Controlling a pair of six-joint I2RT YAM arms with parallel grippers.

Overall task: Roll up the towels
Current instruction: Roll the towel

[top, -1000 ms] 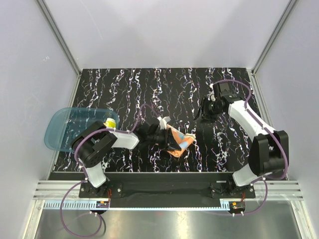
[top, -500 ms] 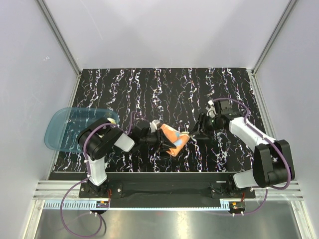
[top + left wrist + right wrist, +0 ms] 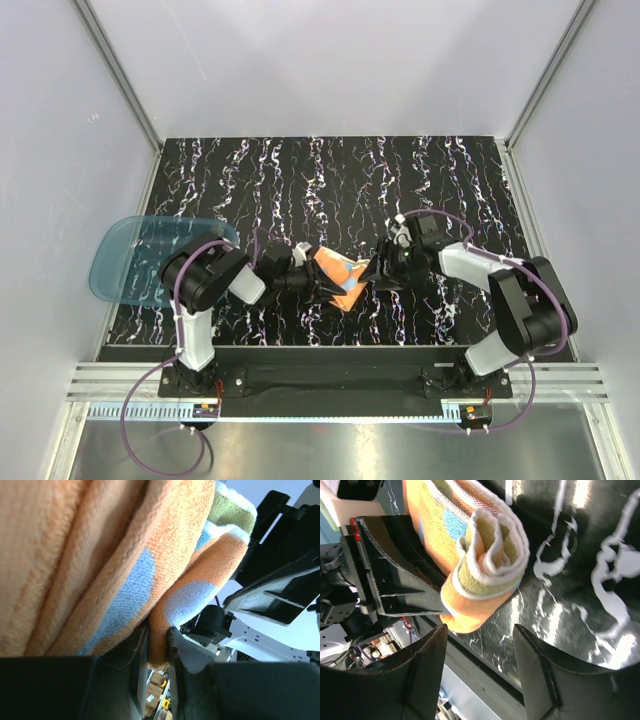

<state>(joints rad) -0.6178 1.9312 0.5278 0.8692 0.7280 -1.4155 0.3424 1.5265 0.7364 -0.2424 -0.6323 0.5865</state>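
Your left arm [image 3: 205,280] covers part of the blue tray [image 3: 120,262]. Your left gripper [image 3: 157,650] pinches an edge of the orange towel [image 3: 342,277]; your right gripper [image 3: 480,631] stands wide just before its rolled end

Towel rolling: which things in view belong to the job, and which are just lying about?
Job:
- orange towel with blue patches, edge pinched in the left gripper
- right gripper, open, facing the towel's folded end

Lying about:
- translucent blue tray, overhanging the left edge of the black marbled table
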